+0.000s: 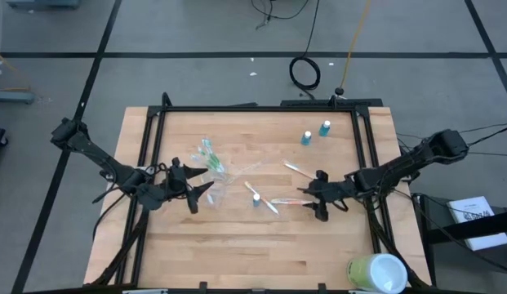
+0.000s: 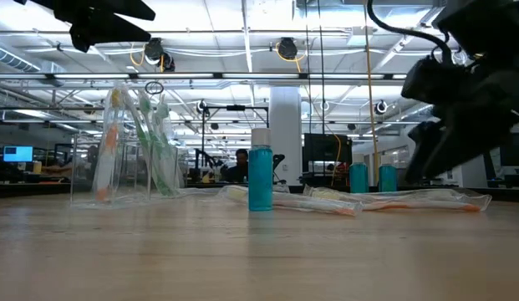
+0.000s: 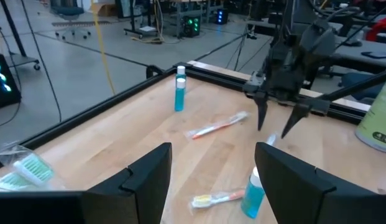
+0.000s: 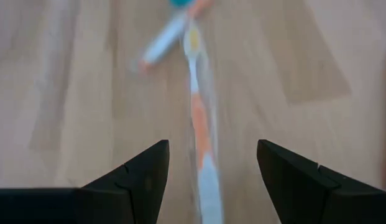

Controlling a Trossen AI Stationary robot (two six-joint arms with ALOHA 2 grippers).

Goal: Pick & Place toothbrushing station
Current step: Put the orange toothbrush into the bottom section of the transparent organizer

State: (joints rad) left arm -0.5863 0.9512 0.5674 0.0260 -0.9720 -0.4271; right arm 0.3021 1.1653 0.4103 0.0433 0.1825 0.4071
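Note:
A small clear cup point(image 1: 214, 167) holding green-and-white toothbrushes stands at the table's left middle; it is upright in the low view point(image 2: 129, 150). One blue white-capped tube point(image 1: 255, 198) stands at the centre, and two more point(image 1: 315, 132) stand far right. Wrapped toothbrushes point(image 1: 284, 201) lie flat near the centre. My left gripper point(image 1: 206, 186) hovers open just to the near side of the cup, and nothing is between its fingers point(image 3: 211, 149). My right gripper point(image 1: 306, 198) is open and tipped down over an orange-and-white wrapped toothbrush point(image 4: 202, 130), which lies ahead between its fingers, untouched.
A large pale green-and-white cup point(image 1: 375, 273) lies at the near right corner. Another toothbrush point(image 1: 295, 167) lies right of centre. A black frame point(image 1: 261, 107) borders the table's far edge and sides. Bare wood spreads along the near edge.

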